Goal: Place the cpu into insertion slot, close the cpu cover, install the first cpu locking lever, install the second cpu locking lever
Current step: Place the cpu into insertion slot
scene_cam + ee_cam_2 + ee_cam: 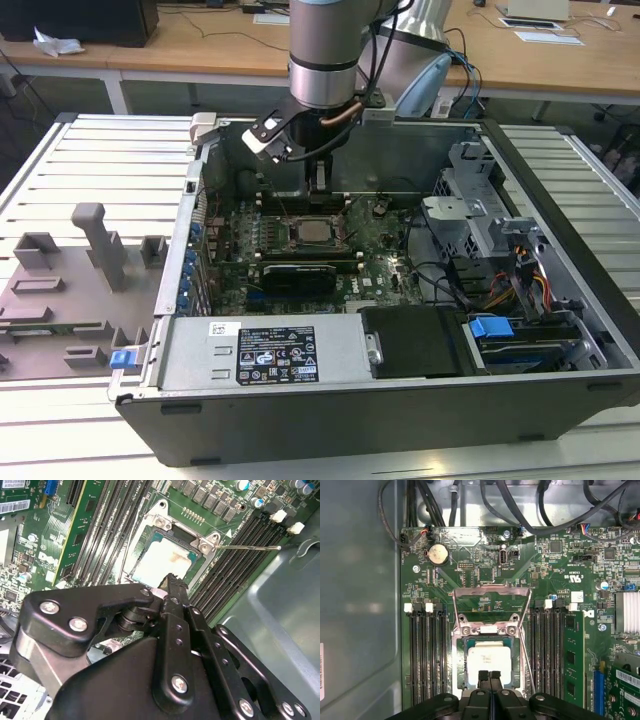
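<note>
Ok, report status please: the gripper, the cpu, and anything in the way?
Gripper shut, empty, close over flat silver-grey square cpu, which lies in dark square insertion slot. Silver metal-frame cpu cover open. Nothing blocking.

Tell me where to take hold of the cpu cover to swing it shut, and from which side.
Take the free cross bar of the cpu cover, the edge farthest from its hinge. The cover stands open, tilted back from the cpu, so that bar is exposed with the window open beneath it. Probably best from above on the cpu's side, one finger through the window.
</note>
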Robot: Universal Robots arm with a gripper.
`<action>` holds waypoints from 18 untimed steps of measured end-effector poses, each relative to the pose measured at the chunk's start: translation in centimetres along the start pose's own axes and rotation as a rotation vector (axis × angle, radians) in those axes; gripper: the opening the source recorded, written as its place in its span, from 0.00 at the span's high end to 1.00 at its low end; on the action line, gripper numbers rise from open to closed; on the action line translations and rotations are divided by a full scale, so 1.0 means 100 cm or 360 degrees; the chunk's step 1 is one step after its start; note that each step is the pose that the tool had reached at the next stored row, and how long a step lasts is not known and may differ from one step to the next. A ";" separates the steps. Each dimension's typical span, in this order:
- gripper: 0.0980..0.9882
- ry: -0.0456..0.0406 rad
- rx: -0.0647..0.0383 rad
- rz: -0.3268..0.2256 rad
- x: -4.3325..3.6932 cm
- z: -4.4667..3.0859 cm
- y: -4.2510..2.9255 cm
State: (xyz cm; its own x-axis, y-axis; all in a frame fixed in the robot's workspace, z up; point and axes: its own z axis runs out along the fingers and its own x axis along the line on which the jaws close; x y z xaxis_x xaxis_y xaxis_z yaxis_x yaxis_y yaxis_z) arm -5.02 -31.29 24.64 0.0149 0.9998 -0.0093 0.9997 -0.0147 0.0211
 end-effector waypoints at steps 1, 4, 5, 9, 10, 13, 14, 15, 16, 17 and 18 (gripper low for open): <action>0.99 0.0000 0.0000 0.0000 0.0000 -0.0011 0.0000; 0.99 0.0000 0.0000 0.0000 0.0000 -0.0032 0.0001; 0.99 0.0000 0.0000 0.0000 0.0000 -0.0039 0.0001; 0.99 0.0000 0.0000 0.0000 -0.0001 -0.0156 0.0004; 0.99 0.0000 0.0000 0.0000 -0.0001 -0.0180 0.0005; 0.99 0.0000 0.0000 0.0000 -0.0003 -0.0282 0.0007; 0.99 0.0000 0.0000 0.0000 -0.0003 -0.0332 0.0008; 0.99 0.0000 0.0000 0.0000 -0.0003 -0.0376 0.0009; 0.99 0.0000 0.0000 0.0000 -0.0004 -0.0403 0.0009; 0.99 0.0000 0.0000 0.0000 -0.0004 -0.0423 0.0010; 0.99 0.0000 0.0000 0.0000 -0.0004 -0.0451 0.0010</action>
State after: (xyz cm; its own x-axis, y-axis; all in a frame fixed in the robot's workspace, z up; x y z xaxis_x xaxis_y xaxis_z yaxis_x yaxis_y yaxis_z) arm -5.01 -31.29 29.15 0.0149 0.9998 -0.0092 0.9997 -0.0147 0.0212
